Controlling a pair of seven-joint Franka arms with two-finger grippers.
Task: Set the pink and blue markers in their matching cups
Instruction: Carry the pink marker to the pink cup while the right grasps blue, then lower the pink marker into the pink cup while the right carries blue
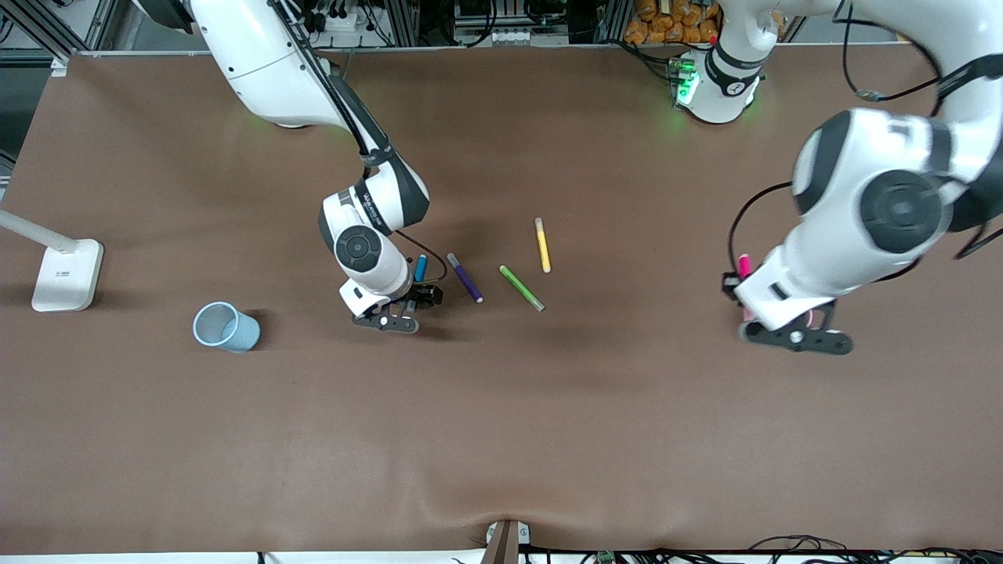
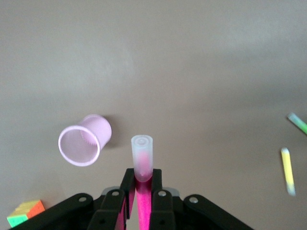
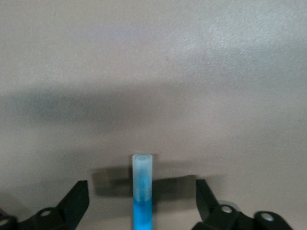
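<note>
The blue marker (image 1: 421, 268) lies on the brown table beside the dark purple pen. My right gripper (image 1: 415, 294) is low over it and open, and in the right wrist view the marker (image 3: 142, 191) lies between the two spread fingers (image 3: 76, 200), untouched. My left gripper (image 2: 142, 179) is shut on the pink marker (image 2: 142, 152), paler end forward, above the table beside the pale pink cup (image 2: 84, 142). In the front view the pink marker (image 1: 744, 265) sticks out of the left hand; the pink cup is hidden there. The light blue cup (image 1: 226, 327) stands toward the right arm's end.
A dark purple pen (image 1: 465, 277), a green pen (image 1: 521, 287) and a yellow pen (image 1: 542, 244) lie mid-table. A white lamp base (image 1: 66, 274) stands at the right arm's end. A coloured block (image 2: 26, 213) lies near the pink cup.
</note>
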